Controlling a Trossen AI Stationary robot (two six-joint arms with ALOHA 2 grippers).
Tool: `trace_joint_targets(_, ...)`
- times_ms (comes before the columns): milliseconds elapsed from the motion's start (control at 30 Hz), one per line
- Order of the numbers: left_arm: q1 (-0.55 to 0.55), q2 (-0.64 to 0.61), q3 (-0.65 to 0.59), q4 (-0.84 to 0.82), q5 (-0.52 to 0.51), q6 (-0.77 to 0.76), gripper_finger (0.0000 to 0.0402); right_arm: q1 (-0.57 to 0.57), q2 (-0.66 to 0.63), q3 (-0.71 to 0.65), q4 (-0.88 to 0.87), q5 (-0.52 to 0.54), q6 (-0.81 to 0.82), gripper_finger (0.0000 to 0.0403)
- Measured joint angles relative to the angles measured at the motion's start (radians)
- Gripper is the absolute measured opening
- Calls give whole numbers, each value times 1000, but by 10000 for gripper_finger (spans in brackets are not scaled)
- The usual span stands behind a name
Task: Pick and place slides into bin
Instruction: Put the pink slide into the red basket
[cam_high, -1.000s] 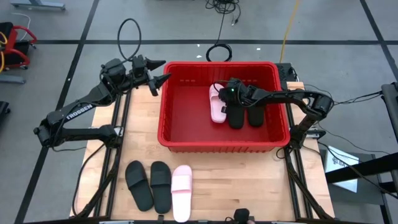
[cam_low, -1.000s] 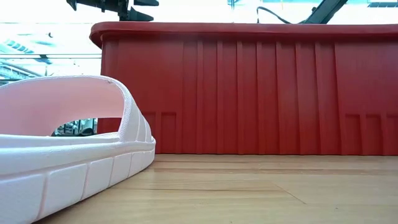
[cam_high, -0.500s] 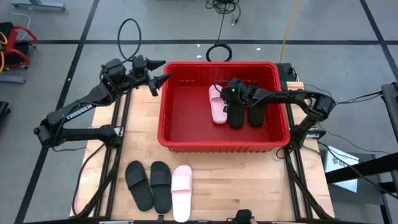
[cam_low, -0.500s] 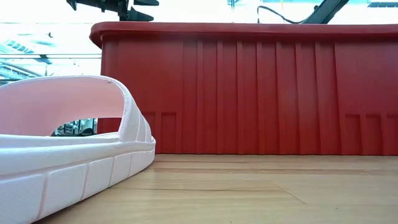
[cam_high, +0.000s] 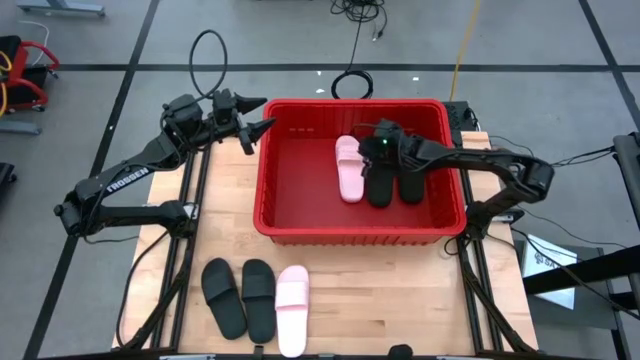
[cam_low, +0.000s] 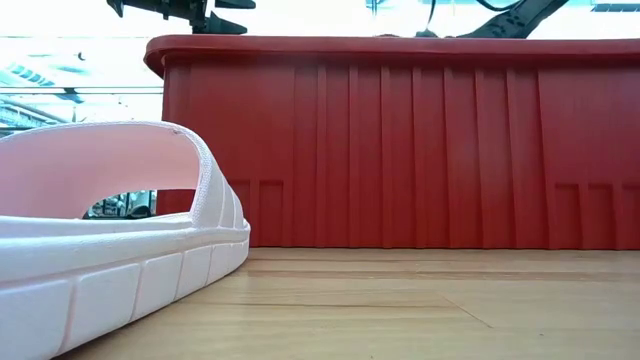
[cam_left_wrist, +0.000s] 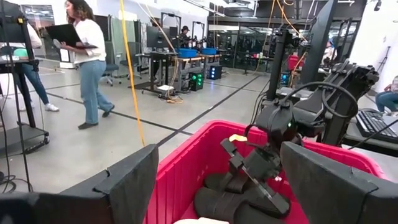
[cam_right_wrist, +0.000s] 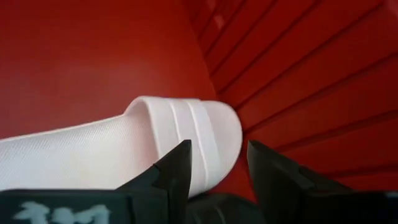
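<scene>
Three slides (cam_high: 378, 176) lie in the bin (cam_high: 300, 226), three on the table (cam_high: 400, 300). Probably light, bendy foam; grab the strap. Right gripper (cam_right_wrist: 214, 163) released above them, left gripper (cam_high: 262, 118) open, waiting.

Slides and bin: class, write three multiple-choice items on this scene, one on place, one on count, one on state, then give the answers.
1. Where do the slides outside the bin lie?
A. On the table in front of the bin
B. On the floor
C. On the bin's rim

2. How many slides lie in the bin?
A. One
B. Three
C. Six

3. How does the right gripper stand?
A. Shut on a pink slide
B. Out of sight
C. Open, holding nothing

Answers:
1. A: two black slides and one pink slide sit on the wood.
2. B: one pink slide and two black slides are inside.
3. C: the wrist view shows a gap between its fingers.
</scene>
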Motion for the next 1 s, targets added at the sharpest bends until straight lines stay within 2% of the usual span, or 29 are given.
trace_joint_targets(400, -57, -1, 0, -29, 2, 48, 340, 28, -48, 0, 9, -1, -18, 142)
trace_joint_targets(600, -105, -23, 0, -29, 2, 55, 340, 74, -119, 0, 28, 0, -29, 145)
trace_joint_targets(1000, -320, -96, 0, -71, -15, 171, 340, 194, -283, 0, 52, -1, 66, 144)
